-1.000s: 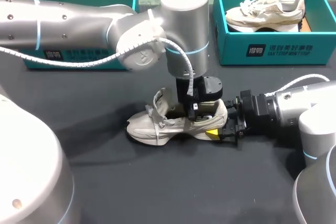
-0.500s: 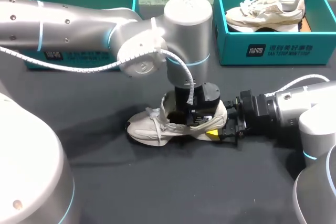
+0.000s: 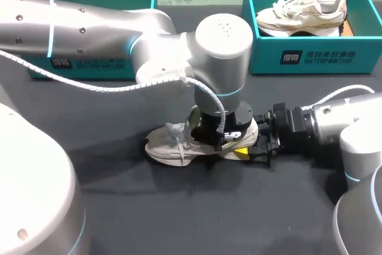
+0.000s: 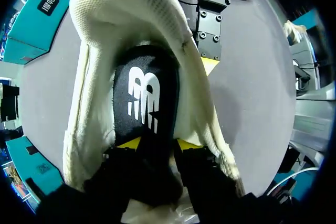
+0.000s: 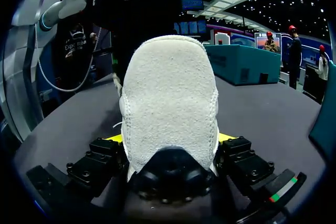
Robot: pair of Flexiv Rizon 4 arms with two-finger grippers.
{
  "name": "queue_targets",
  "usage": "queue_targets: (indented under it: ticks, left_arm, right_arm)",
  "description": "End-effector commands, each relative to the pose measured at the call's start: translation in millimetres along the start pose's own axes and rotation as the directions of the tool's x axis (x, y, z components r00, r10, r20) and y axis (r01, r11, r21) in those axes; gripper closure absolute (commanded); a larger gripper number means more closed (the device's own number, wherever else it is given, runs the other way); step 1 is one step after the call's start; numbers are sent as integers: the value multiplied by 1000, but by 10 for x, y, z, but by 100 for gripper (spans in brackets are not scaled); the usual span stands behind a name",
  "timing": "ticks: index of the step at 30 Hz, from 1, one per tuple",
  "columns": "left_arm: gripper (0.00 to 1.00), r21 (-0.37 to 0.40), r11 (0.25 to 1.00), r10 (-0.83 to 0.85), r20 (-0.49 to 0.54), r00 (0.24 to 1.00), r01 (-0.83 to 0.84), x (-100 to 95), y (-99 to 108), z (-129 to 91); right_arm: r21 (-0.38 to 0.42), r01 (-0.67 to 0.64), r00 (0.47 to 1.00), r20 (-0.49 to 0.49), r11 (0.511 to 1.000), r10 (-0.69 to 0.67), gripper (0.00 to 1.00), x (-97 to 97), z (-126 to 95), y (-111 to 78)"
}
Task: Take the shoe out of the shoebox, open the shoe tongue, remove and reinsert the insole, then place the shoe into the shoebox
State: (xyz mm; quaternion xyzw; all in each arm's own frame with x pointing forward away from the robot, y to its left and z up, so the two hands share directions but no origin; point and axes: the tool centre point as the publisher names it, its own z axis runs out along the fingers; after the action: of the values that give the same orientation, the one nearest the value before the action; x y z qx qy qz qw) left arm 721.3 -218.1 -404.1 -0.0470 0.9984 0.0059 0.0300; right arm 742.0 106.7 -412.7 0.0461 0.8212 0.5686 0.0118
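Sneaker (image 3: 173, 144): lies on counter (image 3: 179, 207), heel clamped in right claw (image 5: 170, 139). Left claw (image 4: 157, 144): sits lower than a second ago, inside the opening, pinching black insole (image 4: 144, 98); reinsertion probably under way. Count: two sneakers, second sneaker (image 3: 301, 13) in shoebox (image 3: 304, 58) beyond right claw; two shoeboxes, other shoebox (image 3: 101, 70) beyond left claw; one insole.
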Motion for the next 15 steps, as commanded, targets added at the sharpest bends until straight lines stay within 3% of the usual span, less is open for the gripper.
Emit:
queue_targets:
  ticks: [1, 8, 10, 13, 15]
  left_arm:
    - [67, -17, 1000, -16, 16, 1000, 16, -75, -67, 226]
    - [75, -47, 997, -56, 23, 998, 57, -244, -38, 263]
    - [81, -52, 997, -62, 18, 998, 63, -281, -31, 278]
    - [100, -60, 996, -66, 4, 998, 66, -315, -26, 298]
    - [100, -56, 996, -66, -21, 998, 64, -339, -21, 309]
  right_arm:
    - [2, -2, 1000, 1, 1000, 2, 100, -7, 9, 0]
    - [2, -2, 1000, 1, 1000, 2, 100, -7, 9, 0]
    - [2, -2, 1000, 1, 1000, 2, 100, -7, 9, 0]
    - [2, -2, 1000, 1, 1000, 2, 100, -7, 9, 0]
    - [2, -2, 1000, 1, 1000, 2, 100, -7, 9, 0]
